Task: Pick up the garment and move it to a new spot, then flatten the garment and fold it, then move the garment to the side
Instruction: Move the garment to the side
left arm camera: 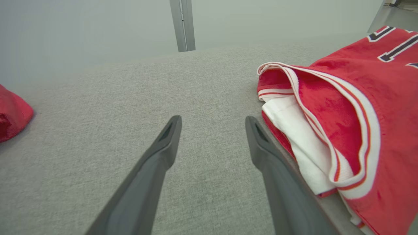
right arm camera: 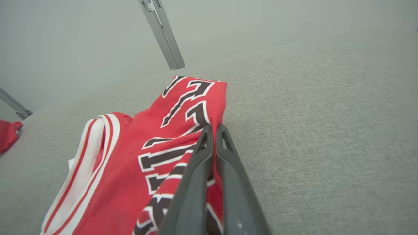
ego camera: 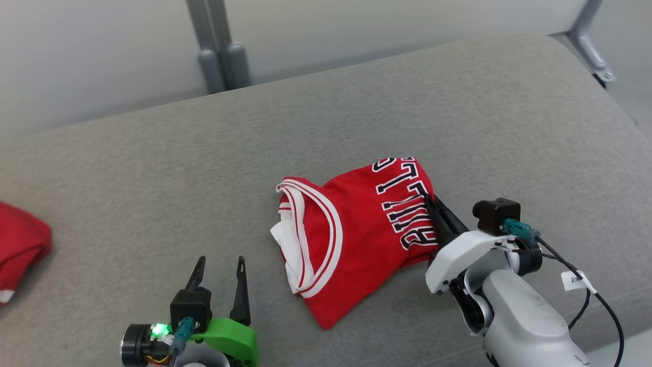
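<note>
The garment (ego camera: 351, 229) is a red jersey with white trim and black lettering, folded on the grey padded surface (ego camera: 326, 117). My right gripper (ego camera: 433, 204) is shut on the garment's right edge; in the right wrist view its fingers (right arm camera: 196, 173) pinch a red fold (right arm camera: 183, 130) between them. My left gripper (ego camera: 221, 265) stands open at the lower left, just left of the garment's collar end. In the left wrist view its fingers (left arm camera: 156, 160) spread wide over bare fabric, with the collar and white lining (left arm camera: 303, 137) beside the right finger.
Another red cloth (ego camera: 18, 250) lies at the far left edge of the surface. Grey metal posts (ego camera: 219, 46) stand behind the back edge, and a metal bracket (ego camera: 593, 46) sits at the top right. Bare grey padding lies between the two red pieces.
</note>
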Controlling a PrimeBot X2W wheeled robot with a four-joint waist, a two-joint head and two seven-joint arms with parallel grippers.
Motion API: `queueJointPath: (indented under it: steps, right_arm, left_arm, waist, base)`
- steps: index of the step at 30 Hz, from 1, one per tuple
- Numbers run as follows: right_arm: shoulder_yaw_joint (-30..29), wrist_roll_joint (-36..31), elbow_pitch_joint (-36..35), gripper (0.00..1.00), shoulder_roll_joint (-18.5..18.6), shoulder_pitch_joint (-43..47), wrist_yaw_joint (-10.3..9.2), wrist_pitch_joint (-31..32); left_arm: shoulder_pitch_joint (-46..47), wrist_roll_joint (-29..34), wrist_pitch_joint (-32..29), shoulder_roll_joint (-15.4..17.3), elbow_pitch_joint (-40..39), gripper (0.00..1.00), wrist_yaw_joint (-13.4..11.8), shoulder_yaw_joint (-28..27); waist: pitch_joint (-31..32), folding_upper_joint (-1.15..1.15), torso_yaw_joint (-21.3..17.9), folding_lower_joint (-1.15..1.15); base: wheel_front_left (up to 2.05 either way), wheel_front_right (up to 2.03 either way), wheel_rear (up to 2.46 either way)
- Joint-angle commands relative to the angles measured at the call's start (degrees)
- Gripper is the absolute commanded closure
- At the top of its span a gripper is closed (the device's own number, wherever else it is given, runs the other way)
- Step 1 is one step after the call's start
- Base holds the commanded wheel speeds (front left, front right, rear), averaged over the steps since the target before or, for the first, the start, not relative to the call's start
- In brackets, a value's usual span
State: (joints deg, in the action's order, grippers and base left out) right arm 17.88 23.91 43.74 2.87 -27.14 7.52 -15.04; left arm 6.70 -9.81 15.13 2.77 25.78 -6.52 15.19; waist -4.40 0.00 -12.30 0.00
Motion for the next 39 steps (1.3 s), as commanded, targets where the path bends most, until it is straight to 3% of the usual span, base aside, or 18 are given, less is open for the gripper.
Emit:
queueJointPath:
  steps: [1, 7, 16, 27, 33, 39]
  right_arm:
    - [0.59, 0.52, -0.76, 1.0, 0.13, -0.58, -0.07, -0.18]
    - [2.5, 1.26, -1.12, 1.0, 0.1, -1.06, -0.07, -0.18]
    - [2.1, -0.31, -1.3, 1.0, 0.06, -1.96, -0.07, -0.18]
    - [-6.3, -6.2, 3.32, 1.0, 2.49, -12.19, -0.07, -0.18]
    - [-16.6, -13.14, 9.77, 1.0, 8.52, -19.71, -0.08, -0.19]
    - [-31.27, -21.54, 13.83, 1.0, 13.92, -24.12, -0.08, -0.19]
  left_arm:
    - [1.18, 0.03, 0.0, 0.24, 0.03, 0.0, -0.08, 0.0]
    - [2.48, 1.03, 0.0, 0.26, -0.27, 0.0, 0.77, 0.88]
    - [4.47, 2.83, 0.0, 0.31, 0.36, 0.0, 1.83, 1.34]
    - [7.89, 7.12, 0.0, 1.2, -0.71, 0.0, 3.02, 0.25]
    - [10.6, 8.79, 0.0, 1.52, -1.74, 0.0, 3.54, 0.94]
    - [11.59, 9.33, 0.0, 2.54, -3.53, 0.0, 2.93, 0.35]
  waist:
    - [-1.79, 0.0, -11.73, 0.0]
    - [-3.53, 0.0, -18.43, 0.0]
    - [-6.4, 0.0, -18.92, 0.0]
    - [-14.28, 0.0, -8.87, 0.0]
    - [-17.97, 0.0, -2.84, 0.0]
    - [-20.0, 0.0, 0.71, 0.0]
  base:
    - [0.0, 0.0, 0.0]
    - [0.0, 0.0, 0.0]
    - [0.0, 0.0, 0.0]
    - [0.0, 0.0, 0.0]
    - [0.0, 0.0, 0.0]
    - [0.0, 0.0, 0.0]
